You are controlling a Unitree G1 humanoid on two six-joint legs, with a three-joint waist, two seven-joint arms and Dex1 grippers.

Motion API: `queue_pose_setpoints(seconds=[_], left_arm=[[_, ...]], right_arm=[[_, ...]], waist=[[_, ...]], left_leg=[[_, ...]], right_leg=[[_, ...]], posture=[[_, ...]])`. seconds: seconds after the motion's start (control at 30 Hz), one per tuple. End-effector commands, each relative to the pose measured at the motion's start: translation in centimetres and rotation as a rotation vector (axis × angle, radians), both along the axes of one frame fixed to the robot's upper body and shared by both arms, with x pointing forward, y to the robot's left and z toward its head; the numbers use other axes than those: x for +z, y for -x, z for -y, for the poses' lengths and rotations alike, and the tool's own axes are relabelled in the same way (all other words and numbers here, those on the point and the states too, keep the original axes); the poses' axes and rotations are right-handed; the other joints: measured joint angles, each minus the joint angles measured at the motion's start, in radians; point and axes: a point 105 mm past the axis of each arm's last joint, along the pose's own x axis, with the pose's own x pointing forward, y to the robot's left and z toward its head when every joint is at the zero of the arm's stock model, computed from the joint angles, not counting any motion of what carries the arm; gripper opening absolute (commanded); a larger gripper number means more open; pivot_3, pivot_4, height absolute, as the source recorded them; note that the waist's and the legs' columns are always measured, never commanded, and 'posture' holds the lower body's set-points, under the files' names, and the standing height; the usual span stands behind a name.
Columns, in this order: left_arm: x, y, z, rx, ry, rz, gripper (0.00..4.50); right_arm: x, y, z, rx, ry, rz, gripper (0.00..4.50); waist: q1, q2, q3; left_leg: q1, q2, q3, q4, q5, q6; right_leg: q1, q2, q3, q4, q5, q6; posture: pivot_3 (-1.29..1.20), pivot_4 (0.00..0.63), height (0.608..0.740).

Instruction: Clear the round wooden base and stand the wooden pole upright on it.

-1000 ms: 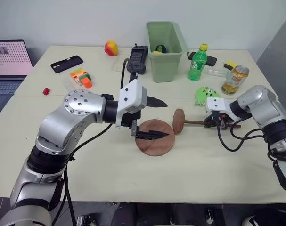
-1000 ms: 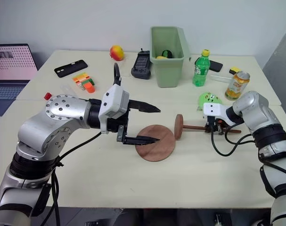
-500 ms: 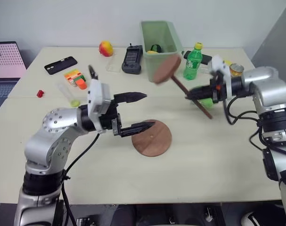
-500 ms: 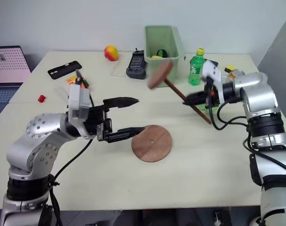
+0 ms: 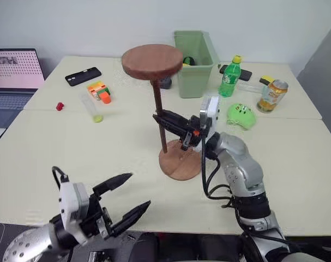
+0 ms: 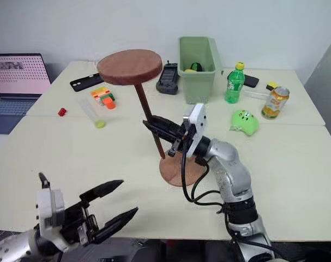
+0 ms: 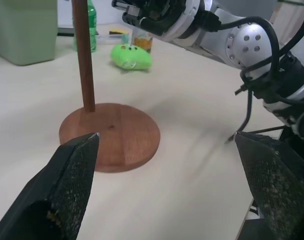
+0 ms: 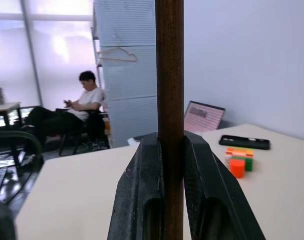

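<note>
Jaws of my right gripper (image 5: 166, 121) are clamped on the wooden pole (image 5: 158, 112) about midway up its shaft; my left gripper (image 5: 130, 192) hangs low at the near edge of the worktop (image 5: 72, 142), jaws spread wide and holding nothing.

Round wooden base (image 5: 182, 162) lies bare on the worktop, nothing resting on it — clearing looks done. Pole is upright or close to it, disc end on top, plain end down, above the base. From the left wrist view the foot hovers toward the rim, beside the small centre hole (image 7: 110, 126), not in it.

Left to do, as I judge: shift the foot to the hole, seat it, release, and see that it stands alone.
</note>
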Motion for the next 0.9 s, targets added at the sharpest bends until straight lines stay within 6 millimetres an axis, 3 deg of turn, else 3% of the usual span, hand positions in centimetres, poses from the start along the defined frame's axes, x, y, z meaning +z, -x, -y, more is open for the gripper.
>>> queue_pose_setpoints(seconds=[0.03,0.4,0.9], left_arm=[[1.3,0.1,1.1,-0.023,-0.002,0.081,4.5],[1.8,-1.9,1.0,-0.015,0.002,0.113,4.5],[1.5,-2.2,-0.2,0.015,-0.008,0.11,4.5]], right_arm=[[0.0,0.1,0.7,-0.036,-0.011,0.055,0.2],[-2.6,-0.2,2.0,-0.083,0.045,0.024,0.2],[-4.4,-1.5,2.7,-0.17,0.062,0.029,0.2]], waist=[[-0.001,0.001,0.0],[-0.006,0.001,0.001],[-0.006,0.001,0.001]], left_leg=[[0.0,0.0,0.0,0.0,0.0,0.0],[0.0,0.002,0.0,-0.001,0.0,0.0],[0.0,0.002,0.0,-0.002,0.0,0.0]], right_leg=[[0.0,0.0,0.0,0.0,0.0,0.0],[-0.002,0.001,0.001,0.0,0.0,0.0],[-0.001,0.001,0.001,0.0,0.0,0.0]], posture=[[0.0,0.15,0.74],[0.0,0.15,0.74],[0.0,0.15,0.74]])
